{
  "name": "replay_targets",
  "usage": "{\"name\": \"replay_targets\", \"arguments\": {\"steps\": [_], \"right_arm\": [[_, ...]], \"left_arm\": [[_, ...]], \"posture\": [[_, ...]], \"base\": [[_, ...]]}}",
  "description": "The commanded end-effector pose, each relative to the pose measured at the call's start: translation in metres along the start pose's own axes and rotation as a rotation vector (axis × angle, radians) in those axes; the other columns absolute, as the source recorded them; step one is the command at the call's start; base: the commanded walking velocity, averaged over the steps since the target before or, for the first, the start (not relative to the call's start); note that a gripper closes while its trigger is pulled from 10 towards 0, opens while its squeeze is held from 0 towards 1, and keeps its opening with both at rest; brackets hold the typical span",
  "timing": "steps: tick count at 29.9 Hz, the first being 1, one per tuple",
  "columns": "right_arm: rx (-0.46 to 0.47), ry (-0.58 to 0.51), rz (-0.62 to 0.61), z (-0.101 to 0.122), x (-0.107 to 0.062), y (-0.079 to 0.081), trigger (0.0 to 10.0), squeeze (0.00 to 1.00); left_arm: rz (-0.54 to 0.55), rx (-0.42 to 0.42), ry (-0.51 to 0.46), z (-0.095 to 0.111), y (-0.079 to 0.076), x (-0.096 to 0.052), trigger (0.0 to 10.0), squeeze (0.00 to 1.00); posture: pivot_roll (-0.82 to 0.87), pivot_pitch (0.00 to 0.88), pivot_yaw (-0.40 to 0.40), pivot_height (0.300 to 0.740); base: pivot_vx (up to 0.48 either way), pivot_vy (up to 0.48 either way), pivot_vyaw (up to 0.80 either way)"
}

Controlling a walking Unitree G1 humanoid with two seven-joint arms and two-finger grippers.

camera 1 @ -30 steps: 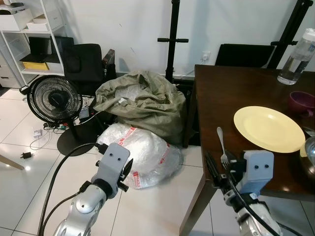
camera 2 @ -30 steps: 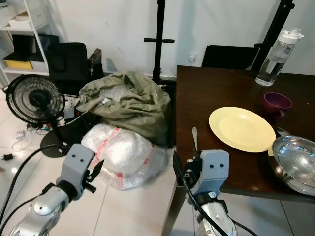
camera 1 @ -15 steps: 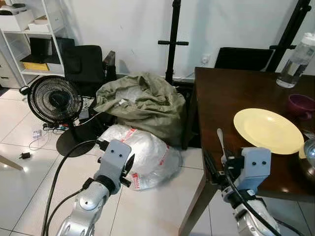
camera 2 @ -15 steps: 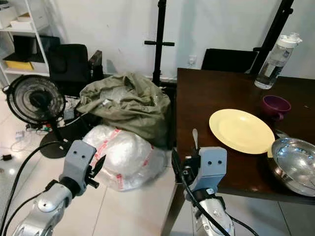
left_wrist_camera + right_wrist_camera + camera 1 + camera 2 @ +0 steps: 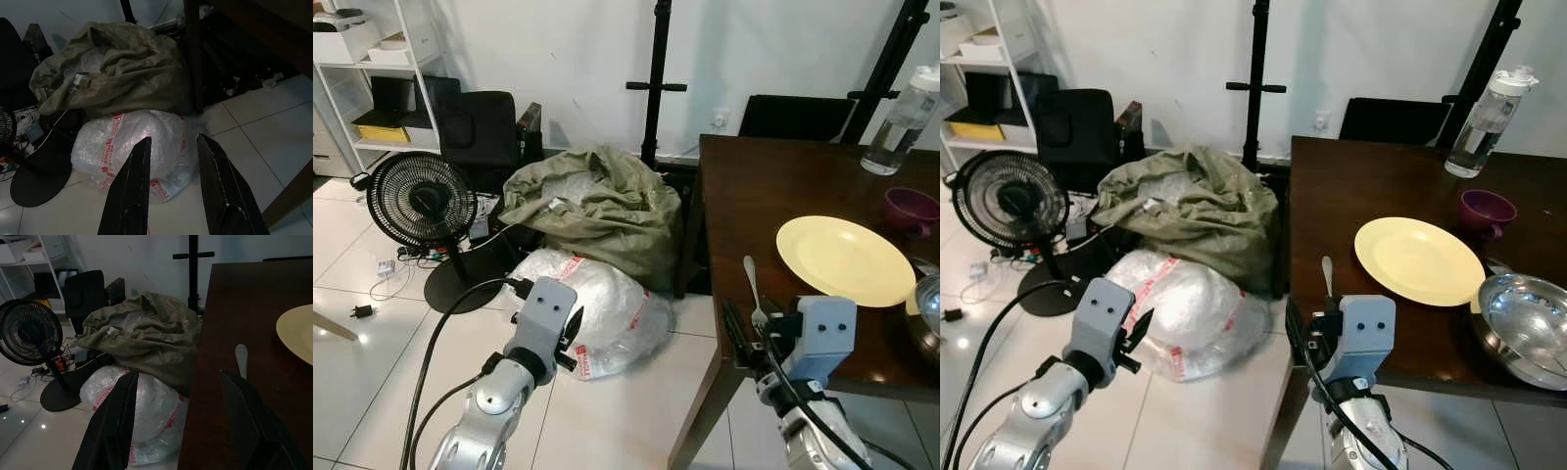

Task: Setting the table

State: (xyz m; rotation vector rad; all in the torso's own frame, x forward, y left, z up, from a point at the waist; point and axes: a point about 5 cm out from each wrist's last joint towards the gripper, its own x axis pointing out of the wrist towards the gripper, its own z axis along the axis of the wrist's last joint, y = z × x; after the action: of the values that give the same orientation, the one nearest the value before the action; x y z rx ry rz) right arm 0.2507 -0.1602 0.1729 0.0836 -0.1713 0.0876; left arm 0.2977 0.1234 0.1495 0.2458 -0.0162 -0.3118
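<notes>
Little has shifted since the earlier frames: the whole picture has slid slightly, which reads as the head camera moving, and the left arm now shows a touch higher and further right at the lower left of the left eye view; the fork, plate and other tableware lie as they did. The fork [image 5: 753,288] lies flat on the dark table [image 5: 754,186] at the lower centre-right of that view, handle pointing up the frame, just left of the yellow plate [image 5: 845,258] but not touching it, the usual side for a place setting. The right gripper [image 5: 744,345] sits low at the table's near edge, just behind the fork's tines; in the right wrist view its fingers stand well apart and hold nothing, the fork's handle showing on the wood just beyond the tip of the right-hand finger. A purple cup [image 5: 912,208], a water bottle [image 5: 899,121] and a steel bowl [image 5: 1524,327] crowd the right edge beyond the plate, so the setting looks partly done. The left gripper [image 5: 173,161] hangs idle over the tiled floor [image 5: 352,382], fingers parted and empty, aimed at a bubble-wrap bundle [image 5: 597,305] below an olive bag [image 5: 592,201], with a fan [image 5: 423,202] at the left.
</notes>
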Motion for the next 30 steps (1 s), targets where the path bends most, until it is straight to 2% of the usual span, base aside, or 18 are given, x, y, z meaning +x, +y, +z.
{"name": "replay_targets", "arguments": {"steps": [1, 30], "right_arm": [[0.002, 0.017, -0.011, -0.0047, -0.0009, -0.0003, 10.0, 0.00], [0.021, 0.010, -0.010, -0.0066, 0.0038, 0.0039, 10.0, 0.00]], "left_arm": [[0.002, -0.001, 0.008, -0.0031, -0.0007, 0.0000, 10.0, 0.00], [-0.002, 0.002, 0.003, -0.0016, -0.0021, 0.0014, 10.0, 0.00]], "posture": [[-0.06, 0.090, 0.095, 0.740], [-0.05, 0.085, 0.099, 0.740]], "base": [[0.000, 0.000, 0.00], [0.000, 0.000, 0.00]]}}
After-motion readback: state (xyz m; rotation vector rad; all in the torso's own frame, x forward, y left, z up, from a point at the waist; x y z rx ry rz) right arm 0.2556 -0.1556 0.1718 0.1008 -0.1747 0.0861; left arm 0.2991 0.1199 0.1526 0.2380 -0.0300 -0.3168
